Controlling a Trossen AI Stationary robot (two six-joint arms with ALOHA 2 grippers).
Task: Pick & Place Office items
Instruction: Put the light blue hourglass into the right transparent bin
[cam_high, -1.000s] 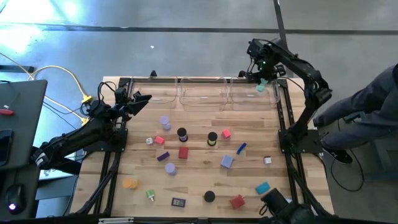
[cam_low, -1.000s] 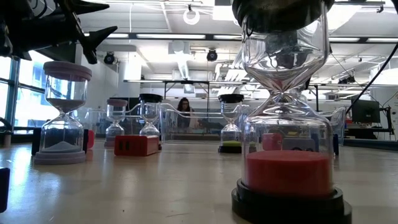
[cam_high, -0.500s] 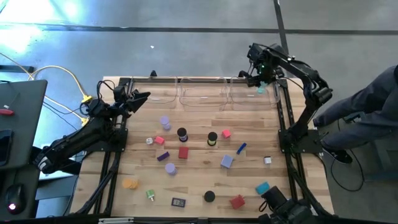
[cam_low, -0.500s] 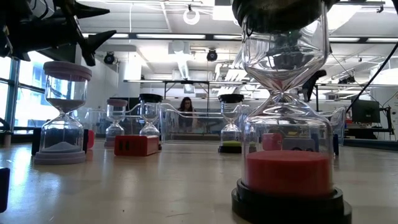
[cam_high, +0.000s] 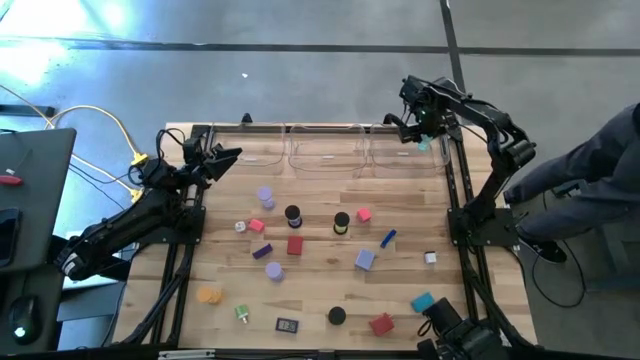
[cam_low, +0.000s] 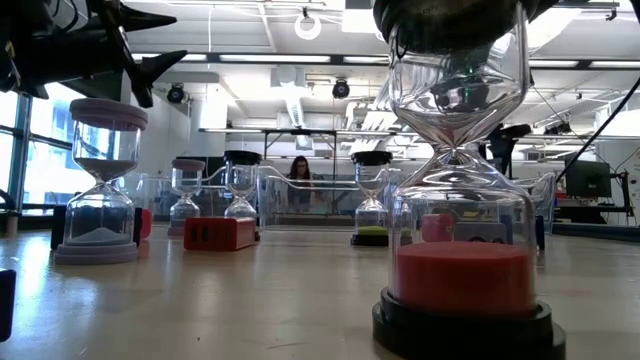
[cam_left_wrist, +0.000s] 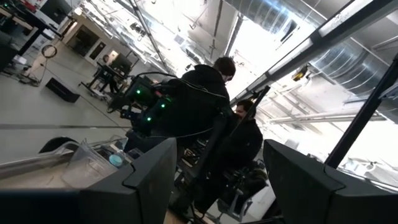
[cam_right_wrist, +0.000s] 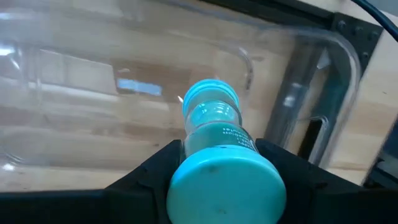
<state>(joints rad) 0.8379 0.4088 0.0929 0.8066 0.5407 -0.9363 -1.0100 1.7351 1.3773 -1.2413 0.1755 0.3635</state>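
Holding a teal hourglass (cam_right_wrist: 219, 140) between the fingers (cam_right_wrist: 152, 168) of the right gripper (cam_high: 421, 133), above the rightmost clear tray (cam_high: 400, 152) at the far edge of the surface (cam_high: 320, 295); teal end cap toward the wrist camera, glass body pointing down at the tray's clear wall. Hovering off the surface at the far left corner with the left gripper (cam_high: 226, 157), fingers (cam_left_wrist: 146, 174) spread apart and grasping nothing, pointing toward the trays. Lying scattered across the middle and near part of the surface: remaining office items, among them a lavender hourglass (cam_high: 266, 196), two black-capped hourglasses (cam_high: 292, 215), a red block (cam_high: 295, 245), a blue stick (cam_high: 388, 238), a lavender block (cam_high: 365, 260), a teal block (cam_high: 422, 302), an orange piece (cam_high: 208, 295) and a red piece (cam_high: 381, 324). Standing close to the low camera: a black-capped hourglass with red sand (cam_low: 462, 270), and farther off a lilac-capped hourglass (cam_low: 98, 180).
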